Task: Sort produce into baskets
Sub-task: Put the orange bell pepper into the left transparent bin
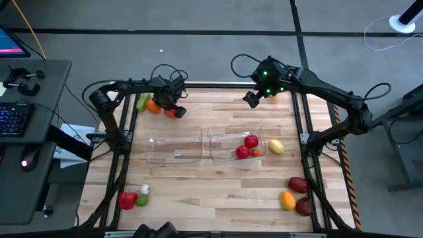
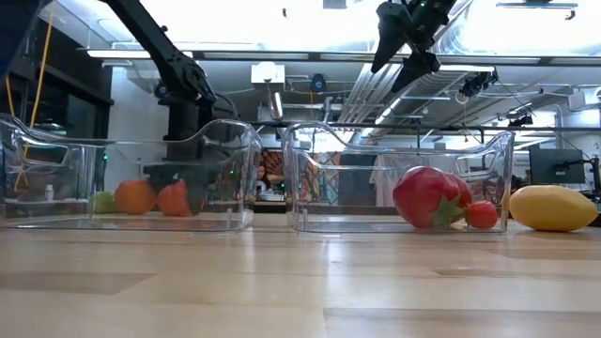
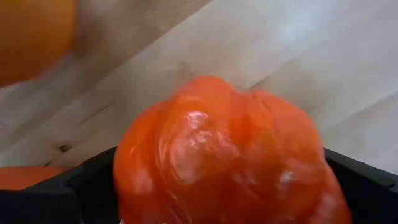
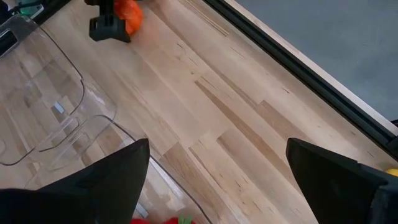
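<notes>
We are working the left gripper [image 1: 174, 110] down at the far-left corner of the table, its fingers spread wide around an orange-red pepper [image 3: 227, 155] that is lying on the wood beside an orange piece [image 1: 153, 106] and a green one [image 1: 143, 100]; nothing is gripped yet, so we judge the pick is just beginning. Next we are needing to close on the pepper, lift it and carry it to the empty left basket [image 1: 173, 145]. We are holding the right gripper [image 1: 252, 99] wide open and empty high up behind the right basket [image 1: 236, 141], where three red pieces are lying.
</notes>
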Controlling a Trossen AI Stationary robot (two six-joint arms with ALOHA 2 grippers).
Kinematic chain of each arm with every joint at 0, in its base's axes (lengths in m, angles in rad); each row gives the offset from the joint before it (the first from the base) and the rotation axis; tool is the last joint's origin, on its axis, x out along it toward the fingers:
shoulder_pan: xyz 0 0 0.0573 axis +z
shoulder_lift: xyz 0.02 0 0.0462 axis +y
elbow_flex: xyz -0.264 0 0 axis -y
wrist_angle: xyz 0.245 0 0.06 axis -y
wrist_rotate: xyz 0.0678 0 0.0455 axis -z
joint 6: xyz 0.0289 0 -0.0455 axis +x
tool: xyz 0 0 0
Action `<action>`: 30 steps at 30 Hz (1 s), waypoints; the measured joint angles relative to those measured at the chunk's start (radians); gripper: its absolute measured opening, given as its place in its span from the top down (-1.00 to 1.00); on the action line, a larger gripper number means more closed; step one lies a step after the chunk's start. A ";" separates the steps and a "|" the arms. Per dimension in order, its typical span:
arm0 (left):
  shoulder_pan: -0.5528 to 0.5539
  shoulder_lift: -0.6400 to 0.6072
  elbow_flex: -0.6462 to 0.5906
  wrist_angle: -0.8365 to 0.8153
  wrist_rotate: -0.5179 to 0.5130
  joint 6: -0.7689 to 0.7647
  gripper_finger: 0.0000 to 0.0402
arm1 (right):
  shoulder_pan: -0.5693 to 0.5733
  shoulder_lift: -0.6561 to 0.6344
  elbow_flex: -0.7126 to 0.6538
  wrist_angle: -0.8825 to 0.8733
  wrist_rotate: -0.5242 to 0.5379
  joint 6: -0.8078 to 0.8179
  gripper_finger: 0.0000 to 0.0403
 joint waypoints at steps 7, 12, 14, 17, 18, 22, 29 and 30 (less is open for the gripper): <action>0.003 -0.019 0.000 -0.015 0.059 -0.030 -0.91 | 0.000 0.000 0.000 0.000 0.002 0.000 -0.83; -0.004 -0.186 0.020 -0.005 0.126 -0.035 -0.69 | 0.000 0.000 0.000 0.000 0.051 -0.003 -0.83; -0.020 -0.281 0.022 -0.009 0.164 -0.051 -0.64 | 0.000 0.000 0.000 0.000 0.051 -0.004 -0.83; -0.089 -0.433 0.024 -0.026 0.234 -0.074 -0.64 | 0.002 0.000 0.000 -0.002 0.051 -0.009 -0.83; -0.124 -0.477 0.024 -0.040 0.249 -0.087 -0.65 | 0.004 0.000 0.000 -0.005 0.050 -0.011 -0.83; -0.311 -0.622 0.024 -0.106 0.240 -0.169 -0.67 | 0.014 0.000 0.000 -0.020 0.049 -0.011 -0.83; -0.606 -0.730 0.022 -0.144 0.053 -0.477 -0.68 | 0.043 0.000 0.000 -0.026 0.048 -0.006 -0.83; -0.633 -0.736 0.022 -0.144 0.032 -0.485 -0.68 | 0.046 0.000 0.000 -0.026 0.048 -0.007 -0.83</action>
